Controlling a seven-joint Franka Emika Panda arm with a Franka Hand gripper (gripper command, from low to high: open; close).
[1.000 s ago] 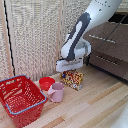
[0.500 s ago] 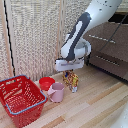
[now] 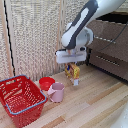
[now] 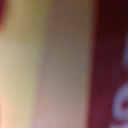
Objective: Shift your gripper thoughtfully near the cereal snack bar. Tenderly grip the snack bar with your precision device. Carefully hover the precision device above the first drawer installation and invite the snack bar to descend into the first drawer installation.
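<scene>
The cereal snack bar, a yellow-orange packet with red print, hangs upright just off the wooden table. My gripper is shut on its top edge, under the white blocky arm end. The wrist view is only a blur of yellow, pale and dark red bands, the cereal snack bar pressed close to the lens. At the exterior view's right stands the dark-brown cabinet, with the first drawer installation and its thin silver handle behind and to the right of my gripper. Whether that drawer is open I cannot tell.
A red bowl and a pink mug sit on the table to the exterior view's left of the packet. A red wire basket stands further left. A pale woven screen forms the back wall.
The snack bar has risen a little off the table with my gripper holding it. The arm has drifted slightly upward. Bowl, mug and basket have not moved.
</scene>
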